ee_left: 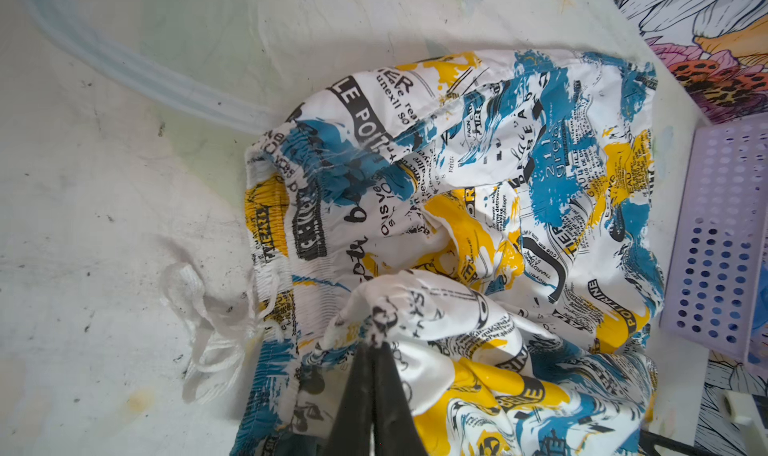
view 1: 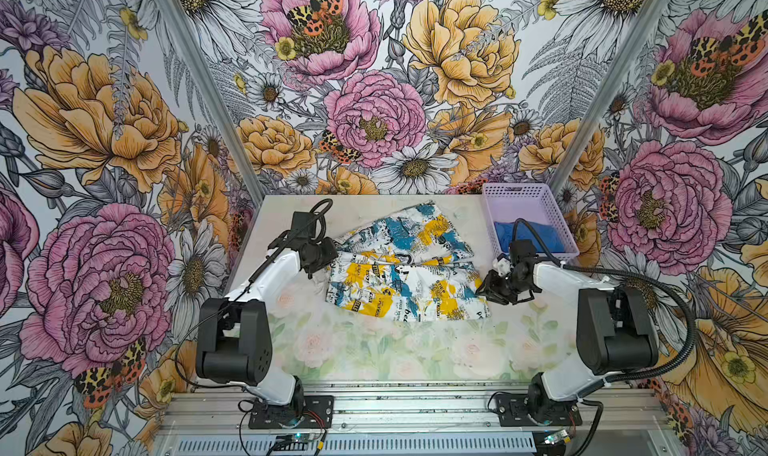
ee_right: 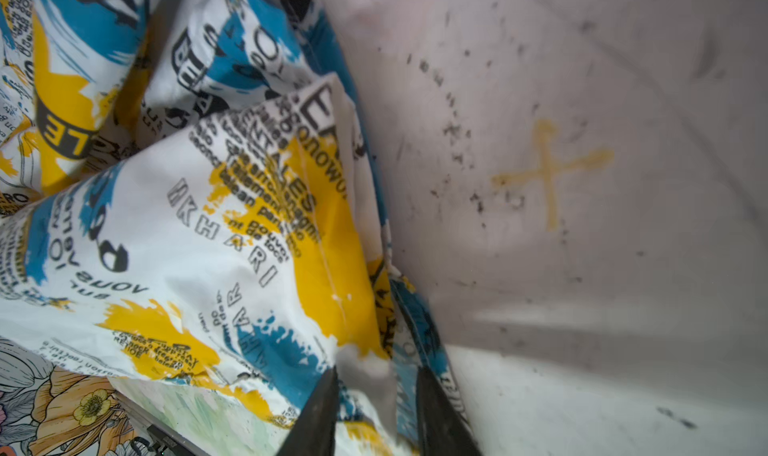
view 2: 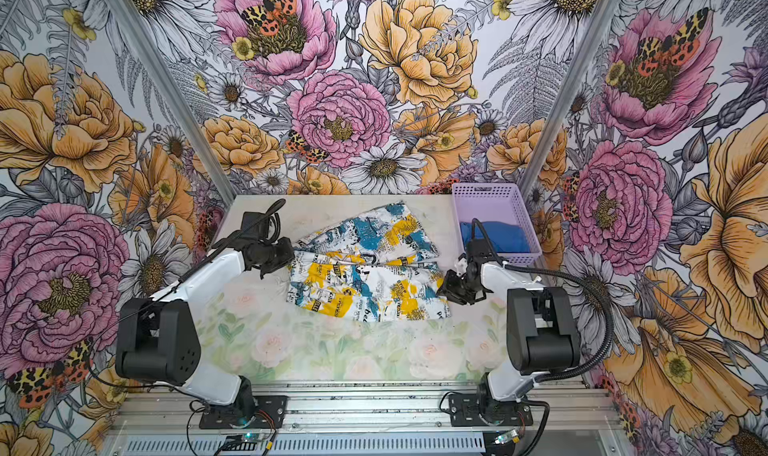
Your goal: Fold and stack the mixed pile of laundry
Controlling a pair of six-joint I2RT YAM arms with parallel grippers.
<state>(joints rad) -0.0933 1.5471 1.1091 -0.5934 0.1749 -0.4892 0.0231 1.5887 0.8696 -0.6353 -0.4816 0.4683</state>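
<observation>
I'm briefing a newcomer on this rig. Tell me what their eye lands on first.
The huge pink, orange and white floral wallpaper wrapping all the walls hits first. Next, mid-table, the white newspaper-print garment with yellow and blue splashes, pinched by the left claw while the right claw straddles its opposite edge. A bunched royal blue garment sits in the lavender perforated plastic basket at the far right corner.

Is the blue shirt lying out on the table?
No, in both top views the blue T-shirt sits bunched inside the lavender basket.
</observation>
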